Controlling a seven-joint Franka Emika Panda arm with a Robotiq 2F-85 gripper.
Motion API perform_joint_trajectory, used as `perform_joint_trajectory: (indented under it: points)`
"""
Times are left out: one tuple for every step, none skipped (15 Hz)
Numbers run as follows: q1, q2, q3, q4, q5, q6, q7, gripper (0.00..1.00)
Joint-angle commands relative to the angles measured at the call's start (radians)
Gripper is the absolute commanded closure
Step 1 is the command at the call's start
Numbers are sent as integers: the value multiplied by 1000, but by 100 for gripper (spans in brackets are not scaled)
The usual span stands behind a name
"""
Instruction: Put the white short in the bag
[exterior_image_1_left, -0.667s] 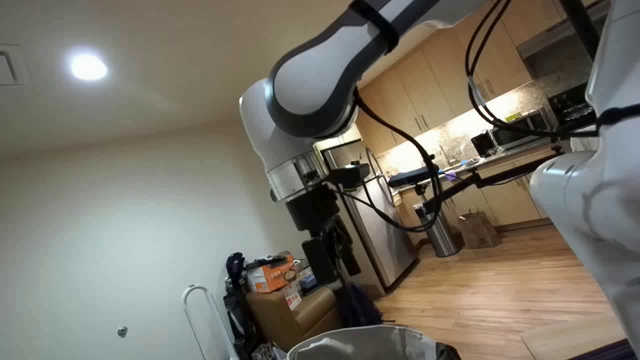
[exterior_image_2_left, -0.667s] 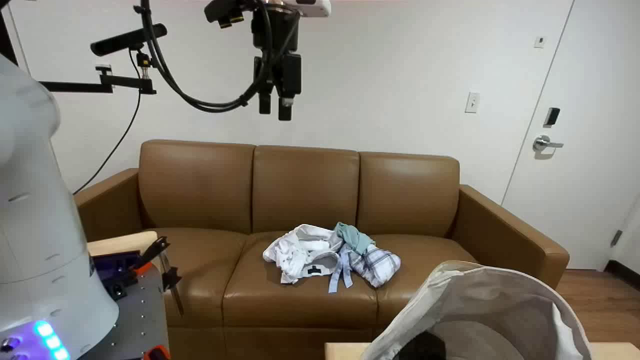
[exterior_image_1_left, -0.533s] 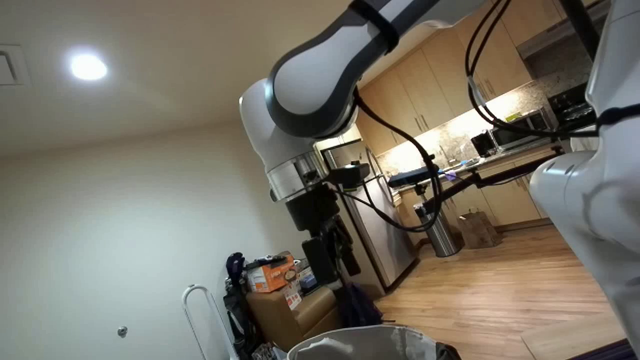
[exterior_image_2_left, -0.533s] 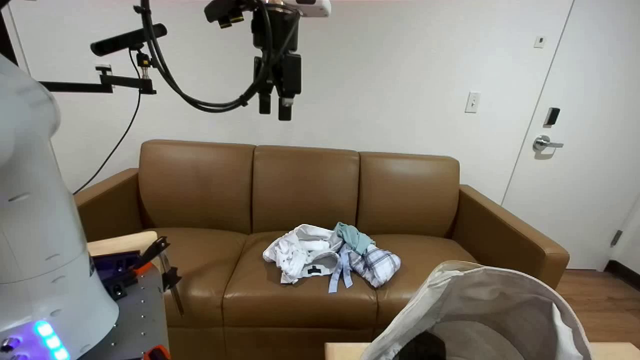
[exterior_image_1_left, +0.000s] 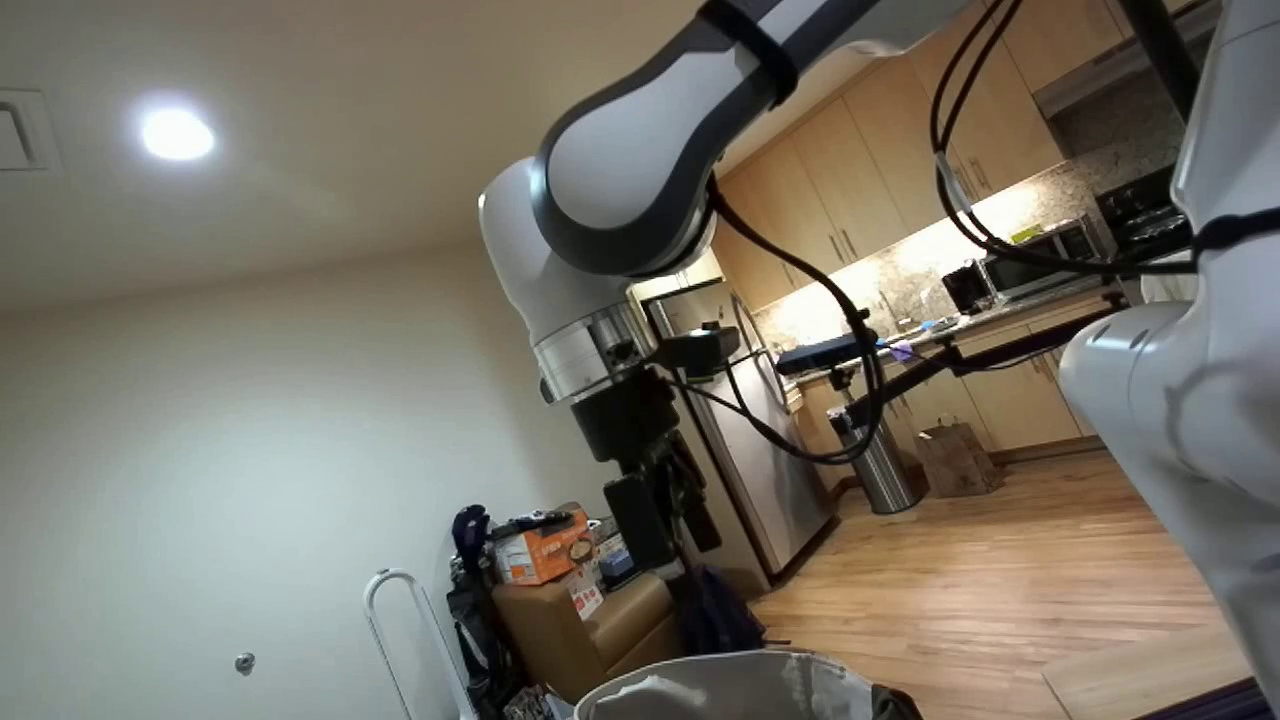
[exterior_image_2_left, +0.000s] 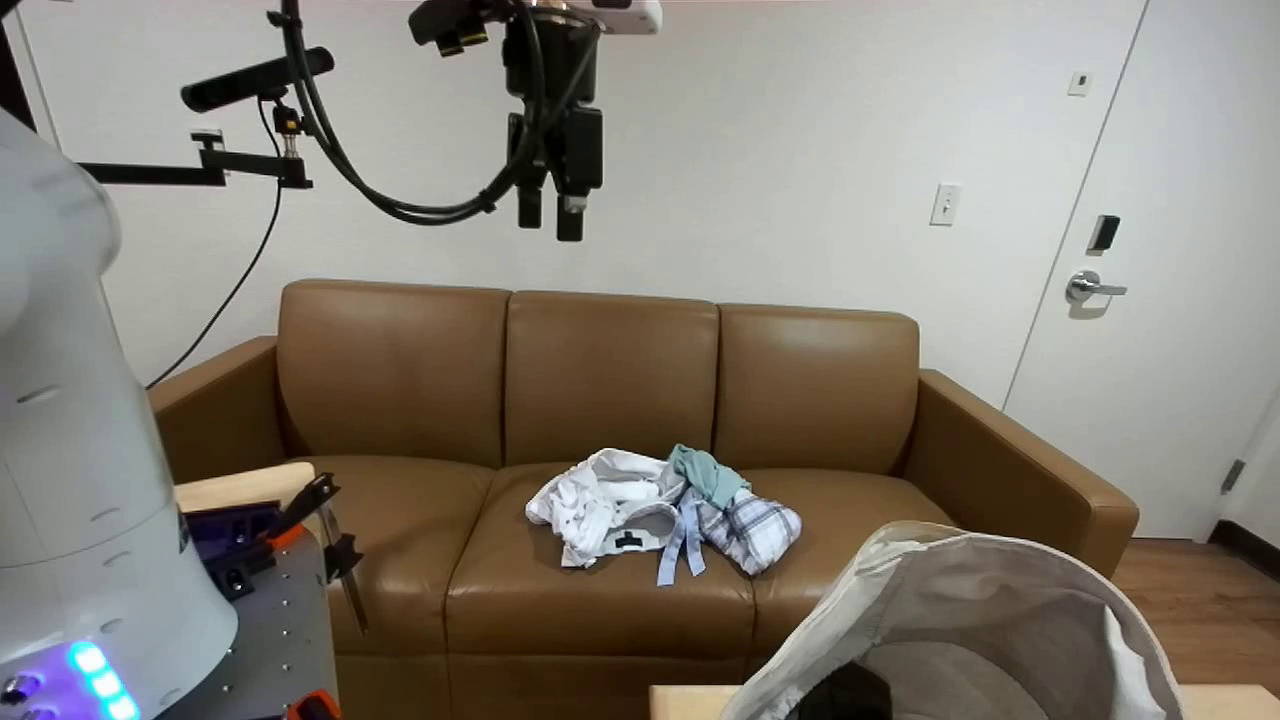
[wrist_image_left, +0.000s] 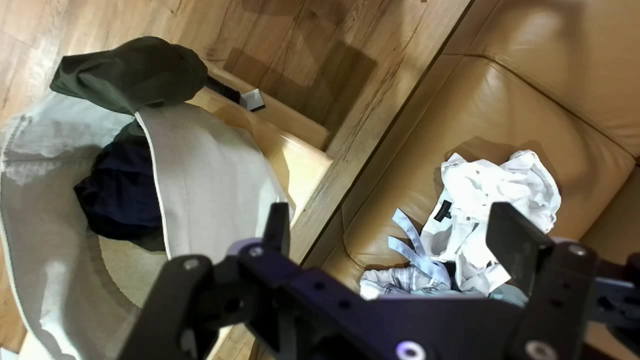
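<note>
Hanging high in an exterior view, the pincer (exterior_image_2_left: 550, 218) points down; white shorts (exterior_image_2_left: 600, 510) lie crumpled on a brown leather sofa (exterior_image_2_left: 610, 380) beside plaid cloth (exterior_image_2_left: 755, 530), well apart from the canvas bag (exterior_image_2_left: 1000, 590). In an exterior view, the bag's wall (exterior_image_1_left: 740, 690) shows; the shorts do not. In the wrist view, 2 fingers (wrist_image_left: 277, 227) stand wide apart, holding nothing. Likely best: descend onto the white folds farthest from the pale blue ties (wrist_image_left: 430, 267), pinch white only, lift slowly.

All 3 views cut off the bag (exterior_image_2_left: 1000, 590).
</note>
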Motion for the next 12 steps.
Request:
perform_joint_trajectory:
  points:
    - [-13, 1, 11, 2, 7, -2, -6, 0]
    - [-13, -4, 18, 9, -10, 18, -10, 0]
    - [-8, 3, 14, 6, -12, 80, -28, 0]
    - [-2, 30, 14, 5, -30, 165, -58, 0]
    - [8, 87, 4, 12, -20, 277, -80, 0]
    - [22, 125, -6, 28, 3, 358, -109, 0]
    - [50, 193, -16, 49, 46, 446, -140, 0]
    - [76, 241, -24, 47, 81, 538, -177, 0]
    - [110, 304, -31, 45, 124, 622, -222, 0]
    - [146, 362, -34, 61, 168, 673, -271, 0]
    - [180, 427, -38, 80, 218, 727, -328, 0]
    - [215, 495, -37, 107, 275, 768, -390, 0]
